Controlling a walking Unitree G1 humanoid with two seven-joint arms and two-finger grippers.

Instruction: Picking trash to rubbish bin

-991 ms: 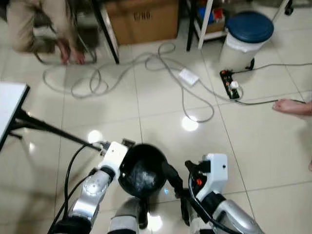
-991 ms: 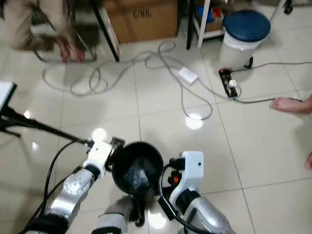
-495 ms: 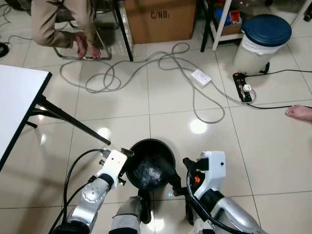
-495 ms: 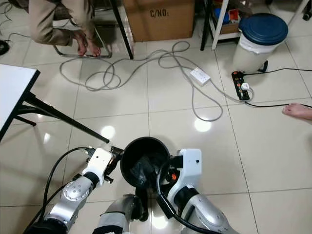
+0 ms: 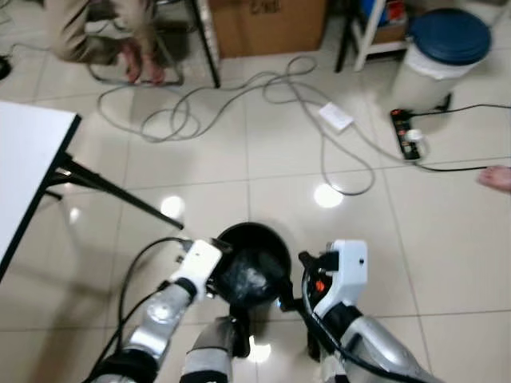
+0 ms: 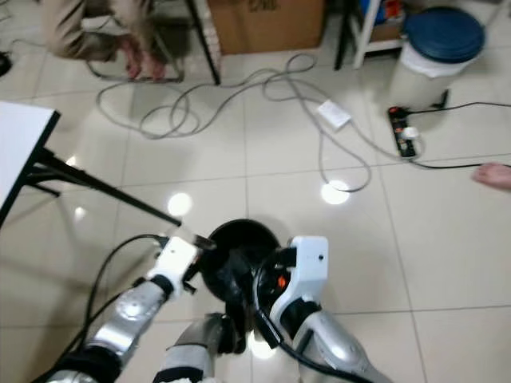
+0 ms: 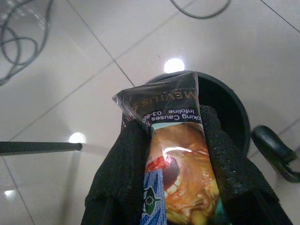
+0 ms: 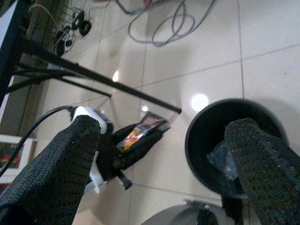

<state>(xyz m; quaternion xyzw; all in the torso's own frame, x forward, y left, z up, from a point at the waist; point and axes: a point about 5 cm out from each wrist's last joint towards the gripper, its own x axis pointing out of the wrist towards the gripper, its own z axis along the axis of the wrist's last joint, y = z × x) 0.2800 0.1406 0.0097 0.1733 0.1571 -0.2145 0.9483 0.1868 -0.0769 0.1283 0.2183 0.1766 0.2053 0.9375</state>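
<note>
A round black bin (image 5: 275,244) stands on the tiled floor right in front of me, with crumpled clear plastic (image 5: 249,278) inside. My left gripper (image 7: 171,124) is shut on a colourful cigarette pack (image 7: 174,157) and holds it just beside the bin's rim (image 7: 230,99) on its left. The right wrist view shows the same pack (image 8: 139,129) next to the bin (image 8: 199,126). My right gripper (image 8: 164,125) is open, its fingers (image 8: 70,154) spread wide, on the bin's right side near the white wrist (image 5: 347,267).
A white bin with a blue lid (image 5: 447,48), a power strip (image 5: 410,136) and looping grey cables (image 5: 271,88) lie ahead. A white table (image 5: 24,155) with a slanted black leg (image 5: 112,191) is on the left. A seated person (image 5: 96,32) and a bare foot (image 5: 499,175) are nearby.
The whole view has swayed and tilted as the camera moved. Both grippers stay on either side of the black bin, the left one still holding the pack.
</note>
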